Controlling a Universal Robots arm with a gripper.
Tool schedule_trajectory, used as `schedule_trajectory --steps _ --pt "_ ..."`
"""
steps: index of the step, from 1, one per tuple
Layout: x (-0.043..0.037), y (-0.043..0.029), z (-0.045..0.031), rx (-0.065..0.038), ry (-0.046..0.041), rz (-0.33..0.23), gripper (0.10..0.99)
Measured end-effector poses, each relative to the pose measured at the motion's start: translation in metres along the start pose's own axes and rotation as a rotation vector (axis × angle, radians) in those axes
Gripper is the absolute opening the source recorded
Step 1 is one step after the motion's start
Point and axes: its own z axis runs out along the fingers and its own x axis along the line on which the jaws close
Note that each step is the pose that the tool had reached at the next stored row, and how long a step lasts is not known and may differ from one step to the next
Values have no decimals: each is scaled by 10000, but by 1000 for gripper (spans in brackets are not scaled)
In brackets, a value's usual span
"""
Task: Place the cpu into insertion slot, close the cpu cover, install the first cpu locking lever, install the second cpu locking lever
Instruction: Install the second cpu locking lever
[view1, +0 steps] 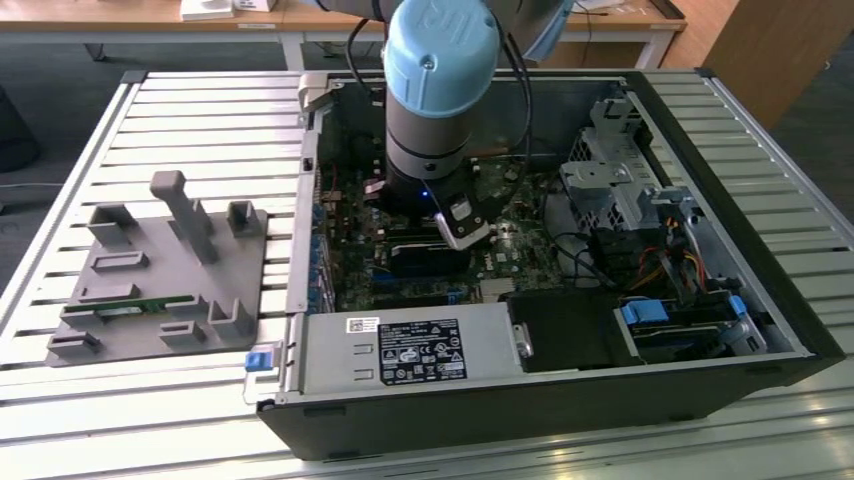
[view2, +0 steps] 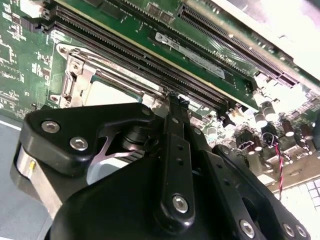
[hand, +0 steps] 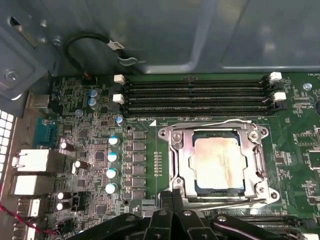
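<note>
The cpu (hand: 218, 163), a square chip with a silvery-tan top, lies in the insertion slot (hand: 166, 134) on the green board. The cpu cover (hand: 184, 161), a silver frame, lies flat over it, and the chip shows through its window. A thin wire lever (hand: 210, 123) runs along the socket edge beside the memory slots. My gripper (hand: 172, 196) is low at the opposite socket edge, fingers together with nothing seen between them. In the second wrist view the gripper (view2: 176, 101) sits just beside the cpu (view2: 112, 92) and the cover (view2: 75, 75). In the exterior view the gripper (view1: 461, 236) is inside the computer case.
Long black memory slots (hand: 197, 95) lie next to the socket. Capacitors (hand: 113, 157) and rear ports (hand: 35, 162) stand on the board's other side. A drive cage (view1: 607, 185), cables (view1: 667, 270) and the power supply (view1: 407, 350) crowd the case. A grey fixture (view1: 160, 275) sits on the slatted table.
</note>
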Motion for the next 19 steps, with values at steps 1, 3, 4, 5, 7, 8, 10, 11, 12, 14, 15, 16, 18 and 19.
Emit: schedule_trajectory --steps 1,3,4,5,7,8,10,11,12,14,15,16,18,19 --pt "2 -2 6 -40 0 -1 106" --pt "8 -5 15 -126 2 -1 106" --pt "13 -6 19 -159 4 1 106" --pt "19 -8 25 -186 5 0 106" --pt "31 -12 35 -230 8 -1 106" --pt "38 -13 41 -261 7 -3 106" --pt "45 -15 44 -289 10 -3 106" --pt "46 -16 43 -298 11 -4 106" --pt "49 -15 44 -305 10 -2 106" --pt "51 -13 34 -307 11 -3 106" --pt "52 -8 18 -307 11 -3 106" --pt "52 0 -4 -307 11 -3 106" --pt "53 16 -51 -308 11 -2 106" --pt "54 22 -71 -307 11 -2 106"
